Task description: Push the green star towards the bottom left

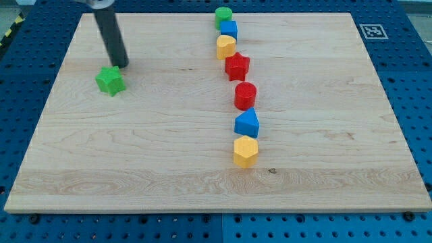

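The green star (110, 81) lies on the wooden board (135, 148) in the upper left part of the view. My tip (121, 65) is at the end of the dark rod, just above and to the right of the green star, very close to it or touching it.
A column of blocks runs down the middle: a green cylinder (223, 16), a blue block (229, 30), a yellow block (226, 47), a red star (237, 67), a red cylinder (245, 96), a blue block (247, 124), a yellow hexagon (246, 151). A marker tag (372, 31) sits top right.
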### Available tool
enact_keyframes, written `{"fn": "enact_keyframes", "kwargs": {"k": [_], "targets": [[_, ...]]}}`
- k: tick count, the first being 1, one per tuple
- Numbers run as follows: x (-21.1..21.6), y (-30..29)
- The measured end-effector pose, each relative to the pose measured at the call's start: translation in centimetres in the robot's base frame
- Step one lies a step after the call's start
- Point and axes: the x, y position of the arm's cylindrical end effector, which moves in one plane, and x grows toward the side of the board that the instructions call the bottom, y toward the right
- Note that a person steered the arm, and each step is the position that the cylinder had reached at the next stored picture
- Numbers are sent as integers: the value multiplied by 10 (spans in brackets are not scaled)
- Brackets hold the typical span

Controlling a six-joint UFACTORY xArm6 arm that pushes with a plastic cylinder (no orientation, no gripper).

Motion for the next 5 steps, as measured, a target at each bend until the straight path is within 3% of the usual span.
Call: {"fn": "enact_keyframes", "kwargs": {"k": [1,5], "targets": [[20,-18],[108,15]]}}
